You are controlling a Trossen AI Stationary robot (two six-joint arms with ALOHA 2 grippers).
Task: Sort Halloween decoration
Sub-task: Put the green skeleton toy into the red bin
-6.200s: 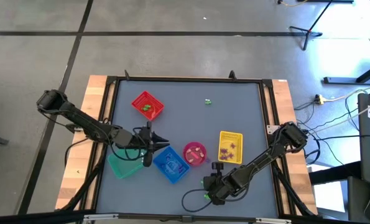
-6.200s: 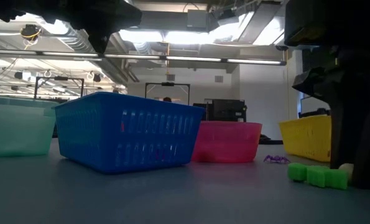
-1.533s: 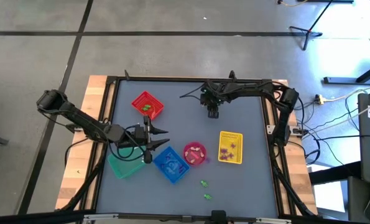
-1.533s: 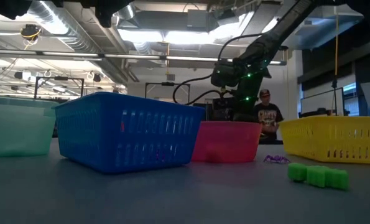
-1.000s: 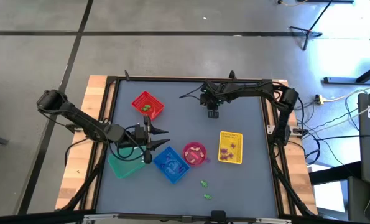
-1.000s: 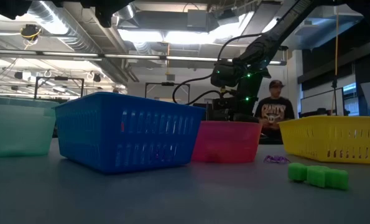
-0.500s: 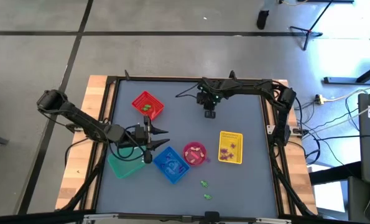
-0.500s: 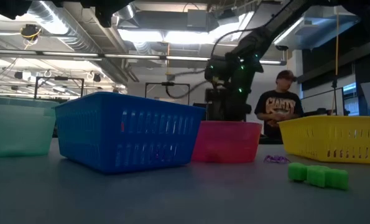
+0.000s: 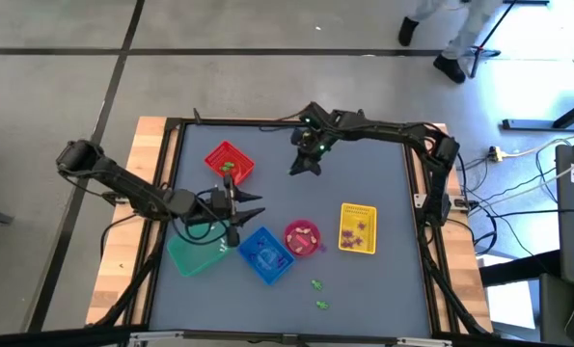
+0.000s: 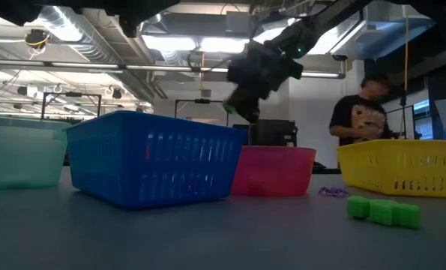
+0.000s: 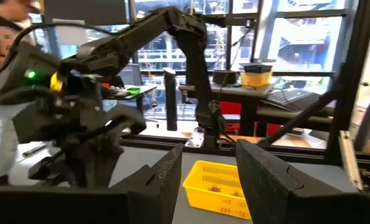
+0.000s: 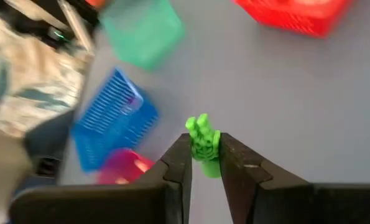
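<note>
Four baskets stood on the table: one red [image 9: 229,163], one teal [image 9: 192,256], one blue [image 9: 265,254], one yellow [image 9: 357,229]. One pink bowl [image 9: 302,237]. Two green trinkets [image 9: 316,284] lay loose (a third was gripped). Two arms. One person [image 10: 363,120].

The gray table [image 9: 383,289] is holding 4 baskets, red [image 9: 229,163], teal [image 9: 192,255], blue [image 9: 265,254] and yellow [image 9: 357,229], a pink bowl [image 9: 302,237] and 2 green trinkets [image 9: 319,294].

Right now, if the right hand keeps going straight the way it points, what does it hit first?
Probably bare table. The right hand, shut on a green trinket, points down at open grey surface between the red basket and the blue basket. Depth is unclear.
</note>
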